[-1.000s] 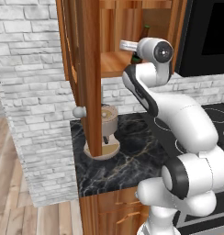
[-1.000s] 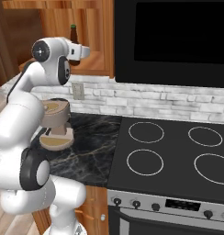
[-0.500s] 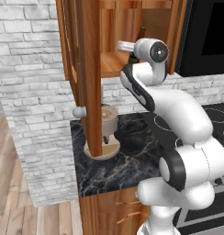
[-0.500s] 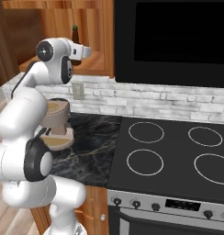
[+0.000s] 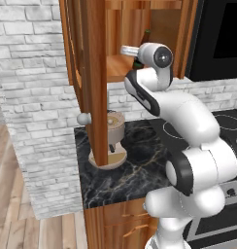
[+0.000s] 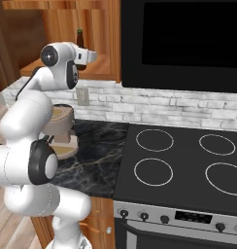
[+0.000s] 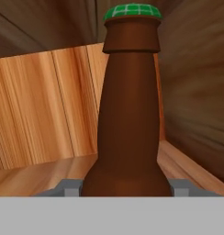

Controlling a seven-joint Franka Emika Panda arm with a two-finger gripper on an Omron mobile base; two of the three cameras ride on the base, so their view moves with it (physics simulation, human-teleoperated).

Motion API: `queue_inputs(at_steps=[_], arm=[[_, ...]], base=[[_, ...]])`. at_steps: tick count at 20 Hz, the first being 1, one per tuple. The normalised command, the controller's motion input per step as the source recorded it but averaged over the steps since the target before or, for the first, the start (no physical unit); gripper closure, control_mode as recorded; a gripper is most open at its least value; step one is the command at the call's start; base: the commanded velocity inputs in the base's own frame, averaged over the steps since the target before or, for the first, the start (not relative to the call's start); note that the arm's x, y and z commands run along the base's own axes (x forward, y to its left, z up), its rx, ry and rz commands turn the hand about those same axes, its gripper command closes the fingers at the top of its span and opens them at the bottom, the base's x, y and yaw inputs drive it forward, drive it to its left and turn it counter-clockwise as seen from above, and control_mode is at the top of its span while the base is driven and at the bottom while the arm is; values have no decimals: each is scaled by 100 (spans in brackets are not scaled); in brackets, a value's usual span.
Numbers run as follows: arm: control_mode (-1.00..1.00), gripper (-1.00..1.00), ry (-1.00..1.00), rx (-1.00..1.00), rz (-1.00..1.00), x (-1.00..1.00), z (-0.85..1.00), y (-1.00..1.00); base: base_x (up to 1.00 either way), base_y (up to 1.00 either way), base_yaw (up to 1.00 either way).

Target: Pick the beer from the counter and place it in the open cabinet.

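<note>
The beer (image 7: pixel 130 114), a dark brown bottle with a green cap, stands upright inside the open cabinet (image 5: pixel 121 67), with wooden walls and shelf boards behind it. My gripper (image 7: pixel 126 187) is shut on its lower body, one grey fingertip showing on each side. From the base views the bottle's neck (image 5: pixel 146 36) (image 6: pixel 80 37) rises just above my hand, which reaches in over the cabinet shelf (image 6: pixel 100 65). I cannot tell whether its base touches the shelf. The counter is out of the hand view.
The cabinet's tall open door (image 5: pixel 93 73) with a round pale knob (image 5: pixel 83 118) stands just left of my arm. Below it a beige appliance (image 5: pixel 113 132) sits on a black marble top (image 5: pixel 125 180). To the right are a black stovetop (image 6: pixel 178 160) and a dark microwave (image 6: pixel 188 39).
My wrist has shifted very slightly toward the cabinet's inside with the bottle. The grip is unchanged.
</note>
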Motion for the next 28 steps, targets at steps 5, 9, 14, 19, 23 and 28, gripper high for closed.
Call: queue_inputs(at_steps=[5,9,14,19,23,28], arm=[[-100,100,0,0,0,23,-13,10],[-100,100,0,0,0,28,-15,9],[-100,100,0,0,0,24,-17,9],[-100,100,0,0,0,17,-21,12],[-100,100,0,0,0,9,-12,14],[-100,100,4,0,0,7,-6,10]], base=[[0,0,0],[0,0,0],[0,0,0],[0,0,0],[0,0,0],[0,0,0]])
